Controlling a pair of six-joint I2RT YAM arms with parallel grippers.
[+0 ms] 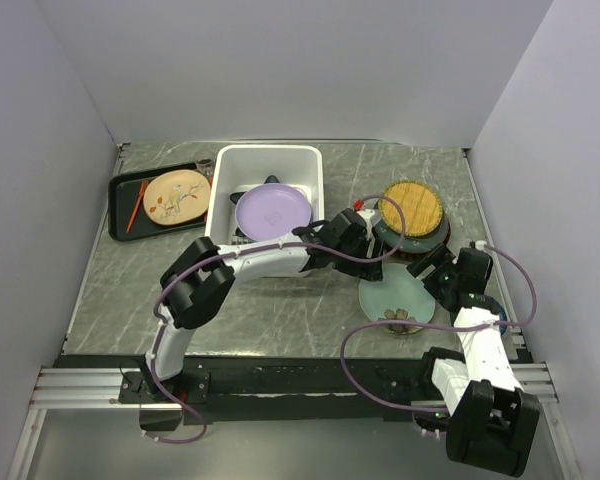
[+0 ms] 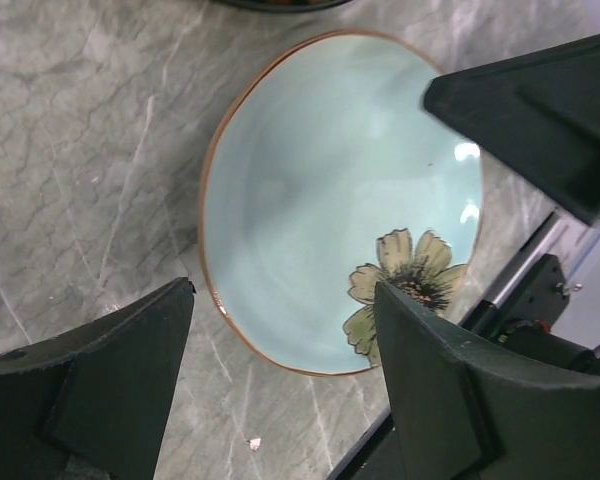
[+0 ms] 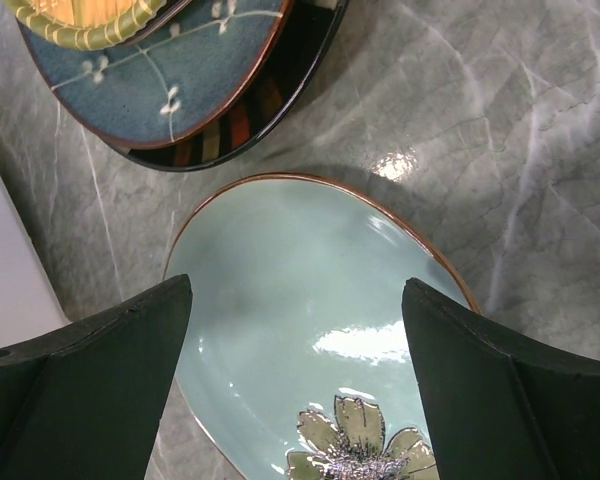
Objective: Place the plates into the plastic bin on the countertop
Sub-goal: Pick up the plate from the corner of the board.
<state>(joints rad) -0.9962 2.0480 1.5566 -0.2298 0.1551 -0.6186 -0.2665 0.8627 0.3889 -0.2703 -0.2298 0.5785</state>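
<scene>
A pale green plate (image 1: 395, 300) with a painted flower lies flat on the countertop (image 1: 280, 310). My left gripper (image 1: 365, 250) hangs open above its far left edge, and in the left wrist view (image 2: 285, 330) the plate (image 2: 330, 200) shows between and beyond the fingers. My right gripper (image 1: 422, 270) is open over the plate's far right side; its fingers (image 3: 90, 390) straddle the plate (image 3: 310, 320) from above. The plastic bin (image 1: 223, 190) holds a lavender plate (image 1: 272, 210) on a blue star-shaped one (image 1: 271, 181). A yellow woven plate (image 1: 412, 207) tops a stack on a dark teal plate (image 3: 180, 90).
A black tray (image 1: 120, 200) at the back left carries a tan plate (image 1: 177, 195) and a red stick. The stack's bottom plate has a dark striped rim (image 3: 240, 130). The bin's white wall (image 3: 0, 260) is well off to the right gripper's left. The two grippers are close together.
</scene>
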